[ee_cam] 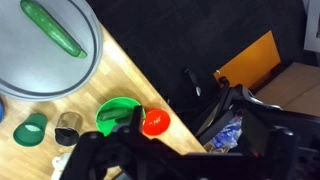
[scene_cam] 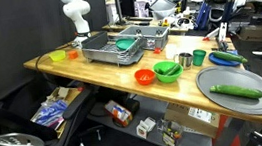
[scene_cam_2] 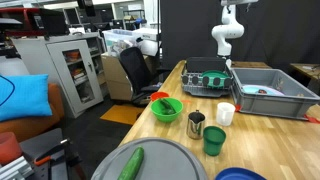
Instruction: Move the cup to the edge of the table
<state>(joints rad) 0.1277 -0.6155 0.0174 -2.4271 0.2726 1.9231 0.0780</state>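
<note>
The small silver cup (scene_cam: 185, 60) stands upright on the tan table (scene_cam: 91, 76), between a green bowl (scene_cam: 167, 71) and a green plastic cup (scene_cam: 200, 56). It also shows in an exterior view (scene_cam_2: 196, 124) and in the wrist view (ee_cam: 68, 130). My gripper (scene_cam: 83, 32) hangs high near the edge of the table, well above the bowls and cups. In the wrist view its fingers (ee_cam: 185, 165) are dark blurred shapes set wide apart with nothing between them.
A red bowl (scene_cam: 145, 77) sits at the table's edge beside the green bowl. A white cup (scene_cam_2: 226, 113) stands behind the silver cup. A grey plate (scene_cam: 257, 76) holds a cucumber (scene_cam: 236, 91). A grey tub (scene_cam_2: 268, 95) lies next to the rack. Chairs and clutter stand under and around the table.
</note>
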